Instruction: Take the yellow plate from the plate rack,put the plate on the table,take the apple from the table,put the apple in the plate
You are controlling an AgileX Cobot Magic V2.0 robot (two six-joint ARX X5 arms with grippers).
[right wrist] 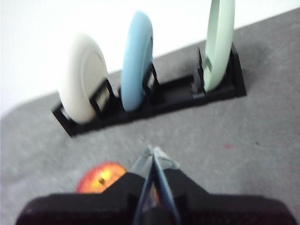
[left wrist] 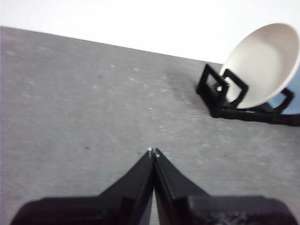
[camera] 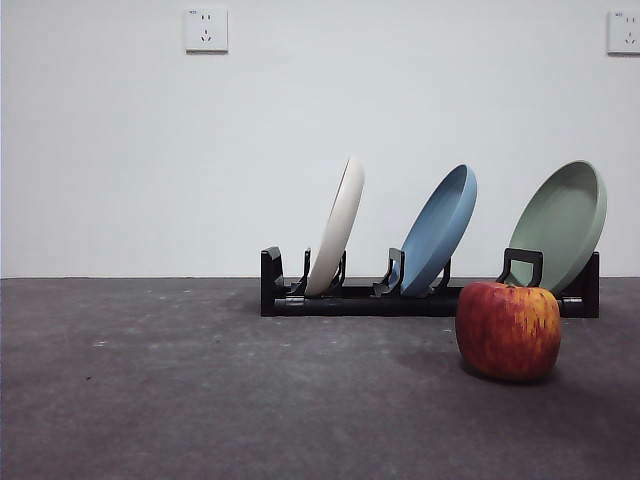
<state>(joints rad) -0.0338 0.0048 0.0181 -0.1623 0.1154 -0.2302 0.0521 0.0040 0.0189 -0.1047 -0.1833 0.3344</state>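
- The plate rack point(camera: 430, 298) holds 3 tilted plates: the yellow plate point(camera: 337, 228) at one end, a blue plate point(camera: 440, 228) in the middle, a green plate point(camera: 562, 222) at the other.
- The dark grey tabletop point(camera: 200, 390) meets a white wall point(camera: 300, 120) with 2 sockets point(camera: 206, 30).
- The apple point(camera: 508, 330) sits on the tabletop just before the rack's green-plate end.
- The left gripper point(left wrist: 153, 152) and right gripper point(right wrist: 153, 151) hang above the tabletop, jaws pressed together, holding nothing.

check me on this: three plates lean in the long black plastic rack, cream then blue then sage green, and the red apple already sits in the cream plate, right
Not quite. The round red apple with yellow-orange streaks sits on the dark grey table, in front of the rack's green-plate end, as the front view shows. The rest holds: the cream plate, blue plate and sage-green plate lean in the long black plastic rack.
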